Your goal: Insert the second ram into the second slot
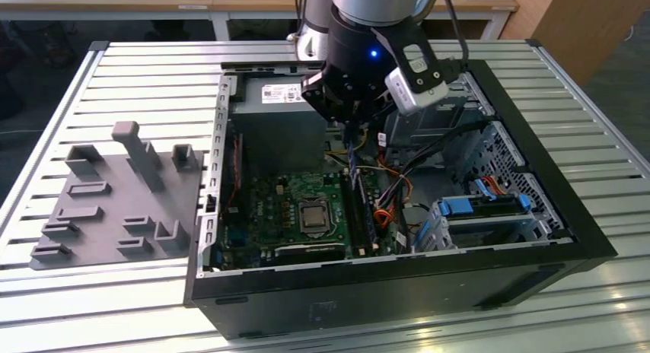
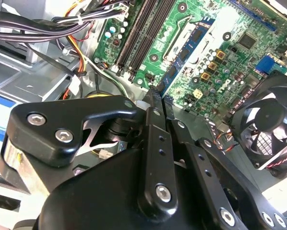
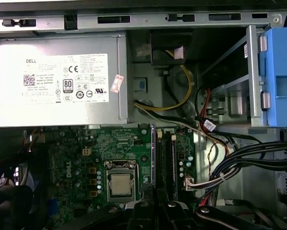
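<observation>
Slatted table (image 1: 152,71) holds an open computer case (image 1: 568,216); the gripper (image 1: 351,125) pinches the ram (image 2: 184,57), its length running twelve-to-six, with the parallel slots (image 1: 358,208) at six o'clock.

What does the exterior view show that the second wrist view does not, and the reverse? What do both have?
Exterior view, not the second wrist view: the slatted table, the grey fixture, the power supply and the arm. Second wrist view, not the exterior view: the fan beside the board. Both: the board, its memory slots and the hand, which hangs over the open case.
</observation>
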Controlling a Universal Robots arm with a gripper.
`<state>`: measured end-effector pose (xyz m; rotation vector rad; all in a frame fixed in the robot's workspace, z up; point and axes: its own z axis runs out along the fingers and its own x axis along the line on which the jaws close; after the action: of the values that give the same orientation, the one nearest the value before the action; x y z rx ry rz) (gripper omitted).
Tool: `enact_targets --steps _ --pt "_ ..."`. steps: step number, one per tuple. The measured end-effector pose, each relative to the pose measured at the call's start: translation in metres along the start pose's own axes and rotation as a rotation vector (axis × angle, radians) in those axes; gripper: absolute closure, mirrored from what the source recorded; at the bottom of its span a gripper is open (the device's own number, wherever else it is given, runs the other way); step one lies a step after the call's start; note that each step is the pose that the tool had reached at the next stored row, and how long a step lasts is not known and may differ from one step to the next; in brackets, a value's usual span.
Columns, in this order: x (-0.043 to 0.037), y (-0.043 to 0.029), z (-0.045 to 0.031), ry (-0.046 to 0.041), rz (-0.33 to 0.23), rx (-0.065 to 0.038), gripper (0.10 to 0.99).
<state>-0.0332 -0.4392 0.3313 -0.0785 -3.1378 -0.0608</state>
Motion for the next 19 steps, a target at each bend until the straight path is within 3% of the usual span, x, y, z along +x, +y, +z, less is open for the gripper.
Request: enact_targets --steps 19 --pt "0.0 -0.0002 0.0059 0.0001 0.0 0.0 0.949"
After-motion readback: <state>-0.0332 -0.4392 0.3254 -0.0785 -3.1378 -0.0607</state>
